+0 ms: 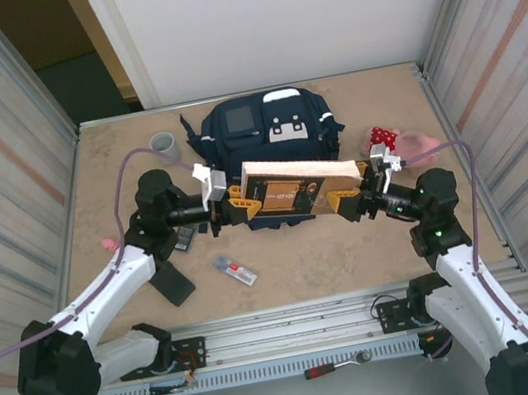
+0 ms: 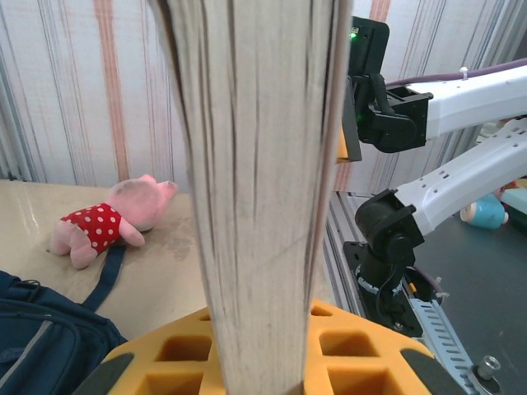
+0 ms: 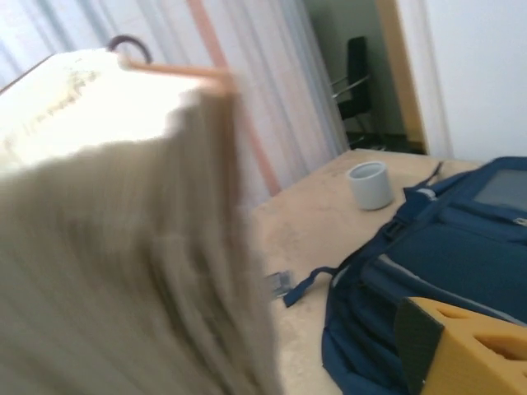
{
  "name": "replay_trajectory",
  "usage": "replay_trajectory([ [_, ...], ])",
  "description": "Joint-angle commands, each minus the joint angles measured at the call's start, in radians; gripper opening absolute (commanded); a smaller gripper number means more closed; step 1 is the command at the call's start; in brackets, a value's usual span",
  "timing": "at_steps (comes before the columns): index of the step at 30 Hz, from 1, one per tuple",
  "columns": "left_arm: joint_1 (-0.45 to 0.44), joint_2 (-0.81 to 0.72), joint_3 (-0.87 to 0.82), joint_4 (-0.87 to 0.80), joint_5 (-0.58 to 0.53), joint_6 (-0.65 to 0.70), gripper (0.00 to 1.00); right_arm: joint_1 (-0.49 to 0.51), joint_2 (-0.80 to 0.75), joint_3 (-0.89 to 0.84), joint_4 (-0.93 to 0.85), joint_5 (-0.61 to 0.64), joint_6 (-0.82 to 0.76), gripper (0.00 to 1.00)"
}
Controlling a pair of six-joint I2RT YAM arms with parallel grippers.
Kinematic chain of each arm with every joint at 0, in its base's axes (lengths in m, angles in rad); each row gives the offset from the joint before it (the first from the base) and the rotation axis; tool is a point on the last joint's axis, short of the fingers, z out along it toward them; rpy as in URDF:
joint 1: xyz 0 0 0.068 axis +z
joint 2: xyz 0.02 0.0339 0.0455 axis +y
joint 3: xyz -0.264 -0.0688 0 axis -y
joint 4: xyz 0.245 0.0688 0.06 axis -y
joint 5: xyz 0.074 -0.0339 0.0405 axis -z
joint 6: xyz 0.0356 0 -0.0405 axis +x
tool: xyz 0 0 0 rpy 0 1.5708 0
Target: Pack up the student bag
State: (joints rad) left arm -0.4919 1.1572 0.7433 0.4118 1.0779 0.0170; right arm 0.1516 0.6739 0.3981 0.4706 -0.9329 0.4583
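Observation:
The student bag (image 1: pixel 266 121) lies flat at the back middle of the table, navy with white patches. In front of it a thick book (image 1: pixel 296 174) is held on edge above the table. My left gripper (image 1: pixel 235 205) is shut on the book's left end; in the left wrist view its page edges (image 2: pixel 259 164) rise between the yellow pads (image 2: pixel 165 354). My right gripper (image 1: pixel 346 202) is at the book's right end with jaws open. One yellow finger (image 3: pixel 461 350) stands well apart from the blurred pages (image 3: pixel 123 247), with the bag (image 3: pixel 445 247) showing in the gap.
A pink pig plush (image 1: pixel 397 142) in a red spotted dress lies right of the bag. A grey cup (image 1: pixel 165 147) stands to the bag's left. A clear packet (image 1: pixel 236 271), a black flat item (image 1: pixel 172 284) and a small pink thing (image 1: pixel 108 244) lie front left.

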Motion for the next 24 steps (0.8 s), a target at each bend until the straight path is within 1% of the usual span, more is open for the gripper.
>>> replay_trajectory([
  [1, 0.006, 0.004, 0.022, 0.110, 0.024, -0.044, 0.04, 0.023, -0.004, 0.026, 0.115, -0.089, 0.036, 0.58],
  [2, 0.005, 0.010, 0.019, 0.125, 0.011, -0.051, 0.06, 0.028, -0.004, 0.032, 0.118, -0.095, 0.029, 0.39],
  [3, 0.006, 0.016, 0.015, 0.134, -0.006, -0.057, 0.07, 0.029, 0.000, 0.039, 0.118, -0.094, 0.025, 0.14],
  [4, 0.006, 0.019, 0.017, 0.125, -0.032, -0.055, 0.12, 0.026, 0.001, 0.046, 0.118, -0.087, 0.025, 0.03],
  [5, 0.006, 0.020, 0.020, 0.086, -0.074, -0.037, 0.21, 0.018, 0.001, 0.052, 0.118, -0.081, 0.027, 0.00],
  [6, 0.006, 0.017, 0.024, 0.037, -0.117, -0.005, 0.32, 0.008, -0.001, 0.056, 0.115, -0.065, 0.031, 0.00],
  [8, 0.006, 0.002, 0.030, -0.077, -0.238, 0.107, 0.55, -0.033, -0.017, 0.048, 0.115, 0.016, 0.062, 0.00],
  [9, 0.006, -0.005, 0.032, -0.123, -0.298, 0.160, 0.63, -0.056, -0.030, 0.036, 0.113, 0.069, 0.078, 0.00],
  [10, 0.006, -0.010, 0.037, -0.167, -0.368, 0.217, 0.69, -0.082, -0.049, 0.015, 0.110, 0.151, 0.106, 0.00],
  [11, 0.006, -0.010, 0.042, -0.206, -0.435, 0.280, 0.74, -0.112, -0.069, -0.008, 0.093, 0.239, 0.140, 0.00],
  [13, 0.004, 0.013, 0.067, -0.293, -0.524, 0.415, 0.79, -0.158, -0.098, -0.035, 0.011, 0.369, 0.192, 0.00],
  [16, -0.004, 0.108, 0.141, -0.412, -0.604, 0.583, 0.84, -0.170, -0.119, 0.001, -0.229, 0.473, 0.174, 0.00],
  [19, -0.013, 0.244, 0.238, -0.497, -0.640, 0.706, 0.85, -0.170, -0.133, 0.020, -0.323, 0.509, 0.162, 0.00],
  [24, -0.014, 0.470, 0.392, -0.545, -0.646, 0.821, 0.86, -0.167, -0.157, 0.022, -0.370, 0.513, 0.126, 0.00],
])
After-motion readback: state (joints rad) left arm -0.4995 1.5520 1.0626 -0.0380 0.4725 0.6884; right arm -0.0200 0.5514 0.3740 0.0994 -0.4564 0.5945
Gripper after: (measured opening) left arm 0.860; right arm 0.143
